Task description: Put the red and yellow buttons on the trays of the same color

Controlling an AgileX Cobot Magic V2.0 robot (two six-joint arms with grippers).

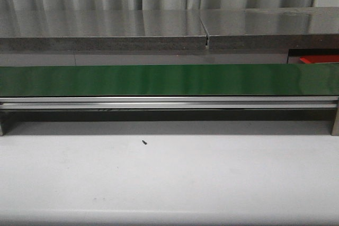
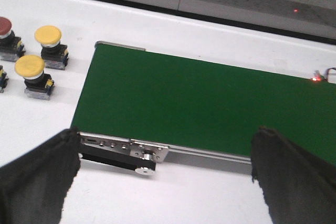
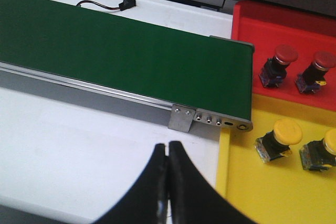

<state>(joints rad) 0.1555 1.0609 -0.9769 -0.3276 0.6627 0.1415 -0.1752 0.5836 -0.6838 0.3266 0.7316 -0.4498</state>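
In the left wrist view two yellow buttons (image 2: 48, 38) (image 2: 30, 69) and a red button (image 2: 5, 27) stand on the white table beyond the end of the green conveyor belt (image 2: 199, 103). My left gripper (image 2: 165, 169) is open and empty above the belt's near rail. In the right wrist view a red tray (image 3: 283, 24) holds two red buttons (image 3: 283, 56) (image 3: 321, 62); a yellow tray (image 3: 273, 192) holds two yellow buttons (image 3: 283, 135) (image 3: 326, 148). My right gripper (image 3: 168, 148) is shut and empty over the white table, beside the yellow tray.
The green belt (image 1: 169, 79) runs across the front view with its metal rail (image 1: 169, 102) in front. A small dark speck (image 1: 144, 142) lies on the white table. A black connector with a cable (image 3: 126, 3) lies behind the belt. Neither gripper shows in the front view.
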